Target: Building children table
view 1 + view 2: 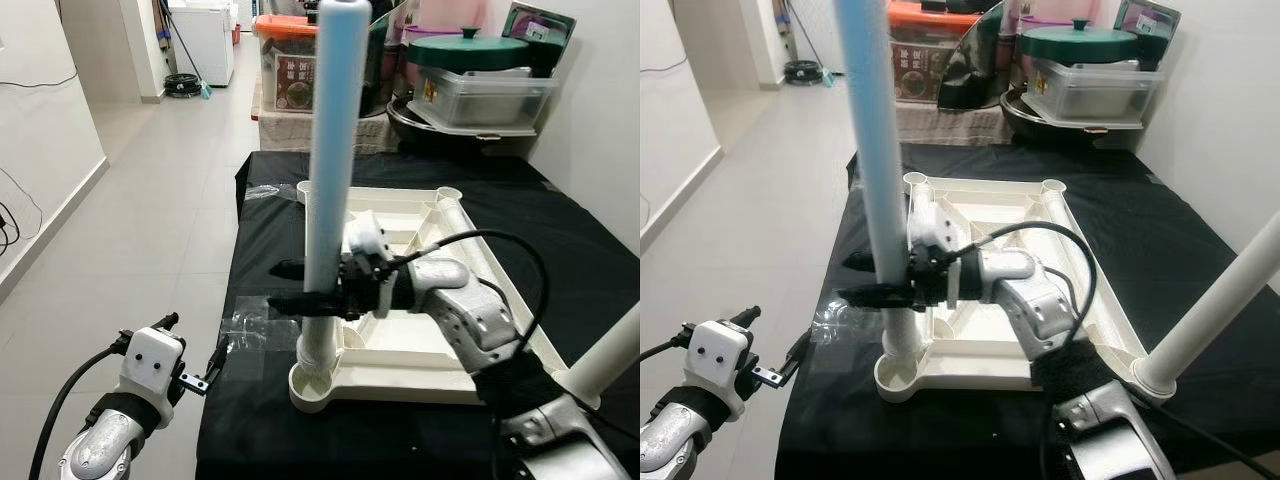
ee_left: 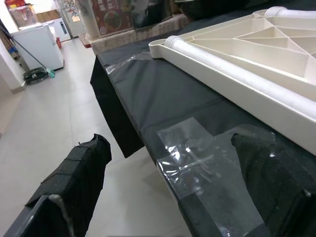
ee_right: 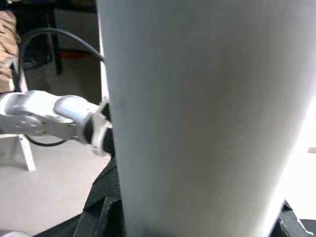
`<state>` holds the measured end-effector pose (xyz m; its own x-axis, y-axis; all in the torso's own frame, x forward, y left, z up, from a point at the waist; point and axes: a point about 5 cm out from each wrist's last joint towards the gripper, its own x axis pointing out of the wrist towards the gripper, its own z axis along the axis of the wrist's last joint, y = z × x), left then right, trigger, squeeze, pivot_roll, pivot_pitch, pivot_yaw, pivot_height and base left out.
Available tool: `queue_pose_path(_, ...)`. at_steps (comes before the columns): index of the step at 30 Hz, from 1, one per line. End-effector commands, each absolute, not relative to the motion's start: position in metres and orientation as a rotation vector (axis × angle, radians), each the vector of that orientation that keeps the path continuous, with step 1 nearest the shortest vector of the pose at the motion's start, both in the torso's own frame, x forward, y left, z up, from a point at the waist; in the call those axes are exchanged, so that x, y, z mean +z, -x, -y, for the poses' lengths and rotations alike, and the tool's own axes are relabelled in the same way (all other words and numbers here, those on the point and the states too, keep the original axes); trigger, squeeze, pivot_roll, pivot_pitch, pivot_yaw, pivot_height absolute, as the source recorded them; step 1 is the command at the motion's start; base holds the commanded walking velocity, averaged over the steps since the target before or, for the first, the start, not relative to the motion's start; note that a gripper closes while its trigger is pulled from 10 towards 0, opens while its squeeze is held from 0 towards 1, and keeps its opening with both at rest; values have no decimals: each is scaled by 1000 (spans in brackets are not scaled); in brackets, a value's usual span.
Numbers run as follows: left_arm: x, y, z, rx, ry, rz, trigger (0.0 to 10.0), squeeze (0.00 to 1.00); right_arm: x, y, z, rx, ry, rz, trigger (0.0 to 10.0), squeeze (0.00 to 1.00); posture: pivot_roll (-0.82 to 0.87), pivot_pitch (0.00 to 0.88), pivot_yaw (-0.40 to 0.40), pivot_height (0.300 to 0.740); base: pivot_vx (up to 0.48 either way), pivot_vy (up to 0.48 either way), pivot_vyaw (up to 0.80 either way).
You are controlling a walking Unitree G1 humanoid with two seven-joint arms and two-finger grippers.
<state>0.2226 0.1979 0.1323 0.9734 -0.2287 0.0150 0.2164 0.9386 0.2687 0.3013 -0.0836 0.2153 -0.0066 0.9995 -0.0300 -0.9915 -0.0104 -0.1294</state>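
Observation:
A cream table top [image 1: 400,362] lies upside down on a black-covered table [image 1: 590,230]. A light blue leg [image 1: 335,150] is held upright at the near left corner socket [image 1: 312,385]. My right gripper [image 1: 305,287] is shut on this leg just above the socket; up close the leg [image 3: 197,118] is a broad pale column. A white leg [image 1: 1220,300] leans out of the near right corner. My left gripper [image 1: 198,335] hangs open low beside the table's left edge, its black fingers [image 2: 74,182] apart with nothing between them.
Clear tape [image 2: 197,148] is stuck on the black cloth near the left edge. Storage boxes and a green-lidded pot [image 1: 470,55] are stacked behind the table. Tiled floor [image 1: 130,220] stretches along the left, with a white freezer [image 1: 205,40] far back.

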Motion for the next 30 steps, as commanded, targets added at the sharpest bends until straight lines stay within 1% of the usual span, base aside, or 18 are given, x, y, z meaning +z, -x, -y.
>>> queue_pose_path(1, 132, -225, -198, -240, -264, 51, 10000, 0, 188, -294, 87, 1606, 102, -73, 10000, 0, 54, 0, -86, 740, 0, 0, 0)
queue_pose_path(7, 132, -229, -198, -246, -267, 57, 10000, 0, 180, -288, 81, 1636, 106, -82, 10000, 0, 53, 0, -83, 740, 0, 0, 0)
queue_pose_path(11, 132, -231, -198, -241, -266, 63, 10000, 0, 175, -293, 71, 1617, 110, -80, 10000, 0, 61, 0, -94, 740, 0, 0, 0)
queue_pose_path(16, 130, -230, -196, -240, -258, 61, 10000, 0, 161, -299, 63, 1583, 172, -125, 10000, 0, 61, 0, -101, 740, 0, 0, 0)
queue_pose_path(19, 129, -230, -195, -240, -254, 61, 10000, 0, 157, -298, 60, 1599, 136, -159, 10000, 0, 68, 0, -109, 740, 0, 0, 0)
queue_pose_path(22, 128, -230, -197, -218, -235, 60, 10000, 0, 157, -305, 66, 1596, 33, -178, 10000, 0, 79, 0, -124, 740, 0, 0, 0)
queue_pose_path(25, 127, -229, -199, -209, -228, 58, 10000, 0, 157, -308, 69, 1582, 8, -179, 10000, 0, 81, 0, -128, 740, 0, 0, 0)
queue_pose_path(26, 125, -227, -201, -196, -212, 52, 10000, 0, 151, -314, 77, 1538, 12, -194, 10000, 0, 81, 0, -129, 740, 0, 0, 0)
queue_pose_path(30, 124, -227, -202, -193, -206, 50, 10000, 0, 149, -316, 79, 1520, -6, -204, 10000, 0, 79, 0, -130, 740, 0, 0, 0)
